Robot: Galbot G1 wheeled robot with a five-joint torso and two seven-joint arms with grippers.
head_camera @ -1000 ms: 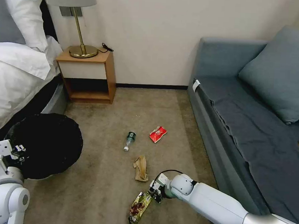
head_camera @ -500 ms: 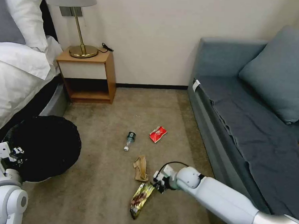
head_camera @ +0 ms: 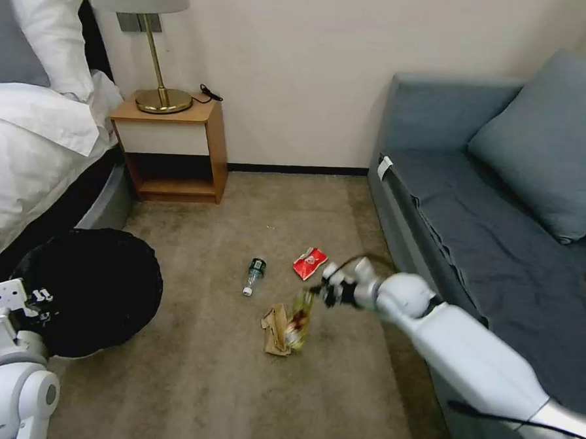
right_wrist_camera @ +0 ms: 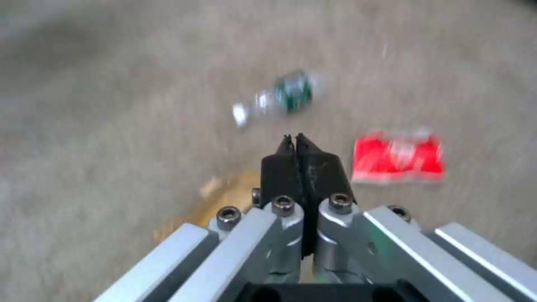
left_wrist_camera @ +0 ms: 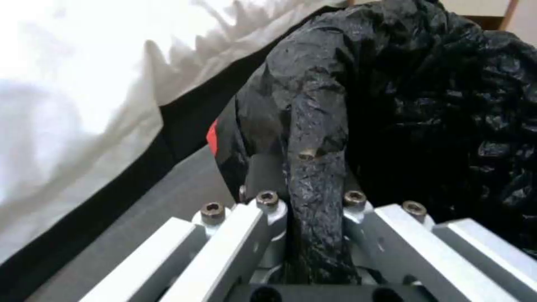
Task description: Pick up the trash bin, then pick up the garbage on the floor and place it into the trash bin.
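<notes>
Carrying foil wrapper (head_camera: pixel 299 317): right gripper (head_camera: pixel 317 290) fingers pinching its top edge, wrapper dangling above brown paper (head_camera: pixel 274 328) on floor (head_camera: pixel 200 372). Left gripper (left_wrist_camera: pixel 313 201) fingers clamping bin (head_camera: pixel 89 287) rim beside bed (head_camera: pixel 28 140). Bottle (head_camera: pixel 254 274), red packet (head_camera: pixel 310 263) lying on floor. Next move likely release onto carpet beside red packet.

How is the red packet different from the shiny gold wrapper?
The red packet lies flat on the carpet; the gold wrapper hangs in the air from the right gripper. Nothing touches the red packet; the gold wrapper is pinched by shut fingers. Both are litter, not yet in the bin.
</notes>
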